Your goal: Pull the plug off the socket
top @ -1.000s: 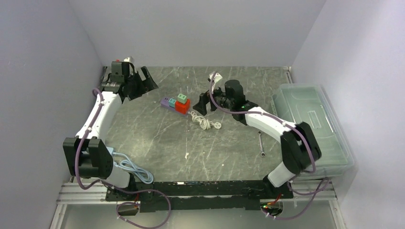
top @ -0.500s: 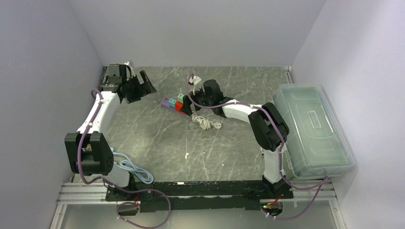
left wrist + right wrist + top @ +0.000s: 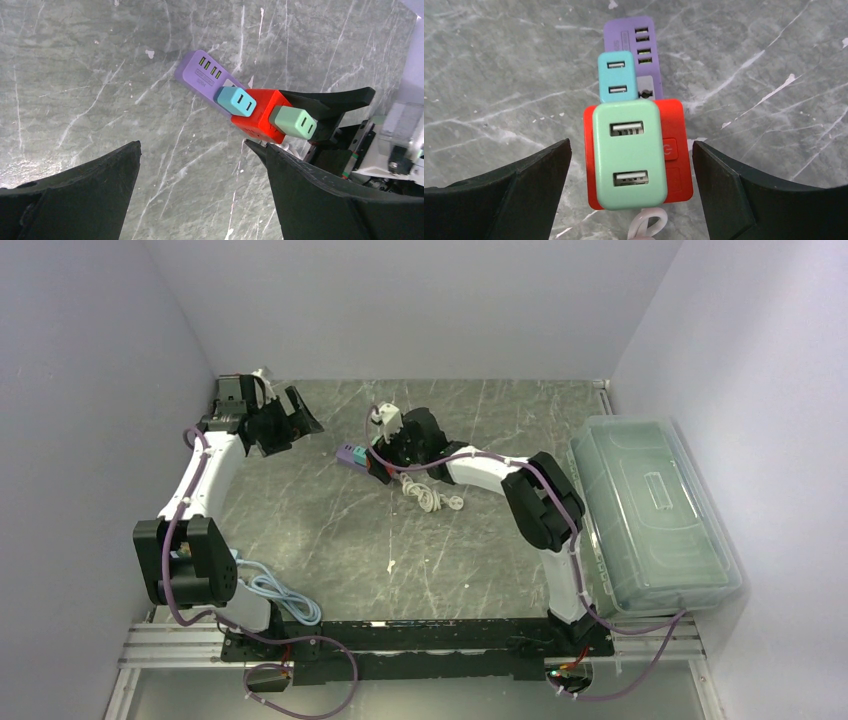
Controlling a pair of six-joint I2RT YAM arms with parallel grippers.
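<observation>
A purple and red power strip [image 3: 356, 457] lies at the table's back middle. It shows in the right wrist view with its red end [image 3: 674, 150] nearest and its purple end [image 3: 646, 55] beyond. A mint green plug [image 3: 628, 152] sits in the red end and a light blue plug [image 3: 616, 76] in the purple part; both show in the left wrist view too, green [image 3: 295, 121], blue [image 3: 236, 100]. My right gripper [image 3: 631, 192] is open, its jaws on either side of the red end and green plug, apart from them. My left gripper [image 3: 200, 190] is open and empty, left of the strip.
The strip's white cord [image 3: 430, 497] lies coiled just in front of it. A clear lidded bin [image 3: 655, 510] stands at the right edge. A small wrench [image 3: 548, 543] lies near the right arm. A light blue cable [image 3: 275, 595] lies by the left base.
My right arm has swung left and reached over the power strip, its open jaws now straddling the red end. My left gripper has shifted slightly at the back left.
</observation>
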